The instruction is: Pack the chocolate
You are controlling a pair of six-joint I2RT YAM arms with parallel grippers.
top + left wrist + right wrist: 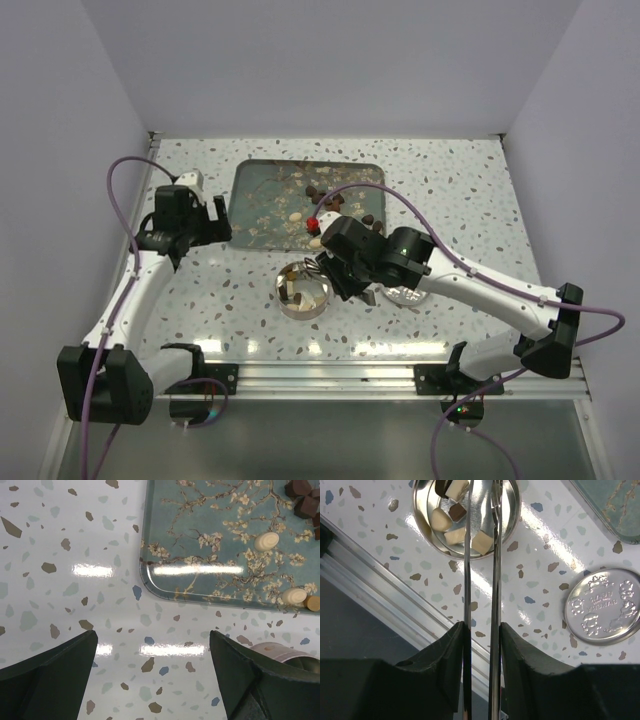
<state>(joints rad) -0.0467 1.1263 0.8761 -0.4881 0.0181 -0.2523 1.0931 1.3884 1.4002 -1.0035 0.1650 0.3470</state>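
On a speckled white tabletop [470,200] boxed by pale walls, open surface rings a teal blossom-printed tray [262,190] scattered with dark, tan and cream chocolate pieces [266,541]. The left gripper [152,640] hangs spread wide, holding nothing, off the tray's near corner. The right gripper [481,626] clamps slim metal tweezers [468,570], tips cut off from view, over a round silver tin [304,315] holding more pieces, its embossed silver lid [602,606] nearby.

A robot test cell in a lab: plain white panel walls [330,60] box in a speckled terrazzo-pattern worktop [480,180], a ribbed aluminium mounting rail [330,378] along its near edge and purple cables [118,175] looping loose.
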